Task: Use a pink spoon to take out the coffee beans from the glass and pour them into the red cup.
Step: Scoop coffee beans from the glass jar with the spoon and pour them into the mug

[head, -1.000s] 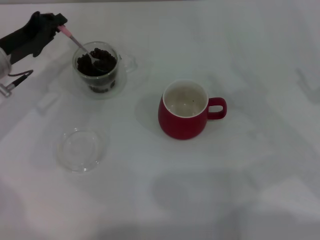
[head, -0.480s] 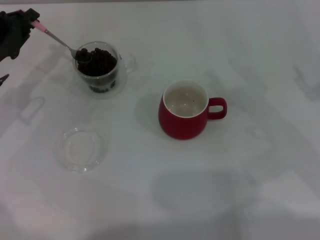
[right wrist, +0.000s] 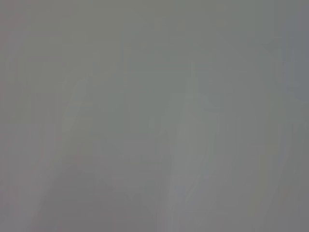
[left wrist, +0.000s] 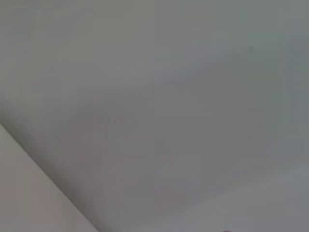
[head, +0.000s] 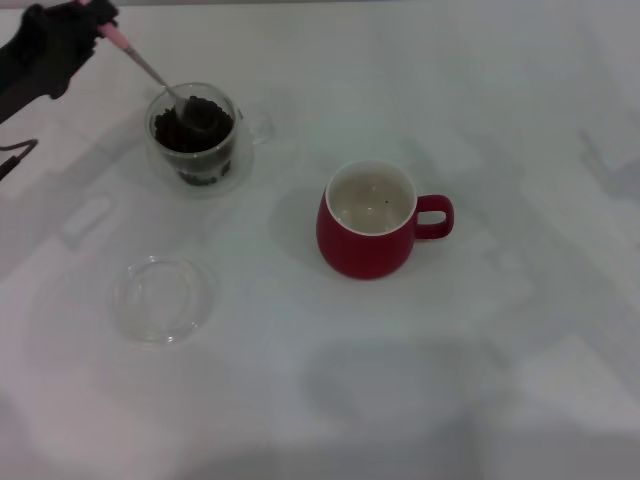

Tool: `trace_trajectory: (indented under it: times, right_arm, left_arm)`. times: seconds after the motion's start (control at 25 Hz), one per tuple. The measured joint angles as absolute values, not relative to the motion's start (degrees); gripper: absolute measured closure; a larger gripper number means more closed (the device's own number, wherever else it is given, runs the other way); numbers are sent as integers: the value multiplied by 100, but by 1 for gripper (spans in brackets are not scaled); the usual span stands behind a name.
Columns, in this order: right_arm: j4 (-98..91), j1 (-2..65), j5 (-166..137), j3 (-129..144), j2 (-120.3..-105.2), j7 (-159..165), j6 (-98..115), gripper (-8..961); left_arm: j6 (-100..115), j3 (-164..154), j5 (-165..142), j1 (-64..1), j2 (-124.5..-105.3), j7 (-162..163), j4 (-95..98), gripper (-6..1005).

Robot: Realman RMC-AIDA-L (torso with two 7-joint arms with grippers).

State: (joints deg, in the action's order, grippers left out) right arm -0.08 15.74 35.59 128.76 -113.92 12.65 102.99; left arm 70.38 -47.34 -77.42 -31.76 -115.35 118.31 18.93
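Plain white tabletop (head: 420, 400): upper left of the frame, the black left gripper (head: 88, 22) clenches the pale-pink-handled metal teaspoon (head: 150, 70), tilted into the clear double-walled glass mug (head: 195, 135) of dark coffee beans (head: 200, 128) to scoop, 1 rounded dark red ceramic cup (head: 370, 220) waiting centre.

My left wrist camera recorded only a plain grey-white surface (left wrist: 159, 96), with a lighter band cutting diagonally across one corner of the picture. I could not identify what the surface was. No object, table edge, or finger of my own pincer was visible.
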Motion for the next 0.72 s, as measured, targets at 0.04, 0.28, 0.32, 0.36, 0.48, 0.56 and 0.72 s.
trace_trajectory:
  times: [0.04, 0.28, 0.32, 0.36, 0.48, 0.56, 0.72]
  right_arm:
    - [-8, 1577, 3553, 12876, -11394, 1261, 10299, 218]
    - [-8, 1619, 3551, 12876, -11435, 1233, 10306, 222]
    - [-9, 1624, 3556, 12876, -11440, 1232, 10306, 222]
    - [-9, 1626, 3558, 12876, -11444, 1232, 10305, 222]
    - [-9, 1627, 3561, 12876, -11457, 1231, 10295, 223]
    - [-9, 1620, 3562, 12876, -11459, 1230, 10294, 223]
    - [-9, 1592, 3565, 12876, -11465, 1230, 10294, 224]
  left_arm:
    - [7038, -4734, -7742, -3176, -11535, 11831, 1893, 869]
    - [7176, -4738, -8235, -3553, -11584, 11837, 1896, 869]
    - [7192, -4739, -8312, -3638, -11596, 11843, 1887, 869]
    - [7208, -4757, -8432, -3783, -11619, 11852, 1869, 869]
    - [7214, -4819, -8506, -3920, -11645, 11855, 1863, 868]
    - [7197, -4953, -8516, -4054, -11669, 11851, 1870, 868]
    - [7075, -5176, -8565, -4307, -11706, 11834, 1893, 868]
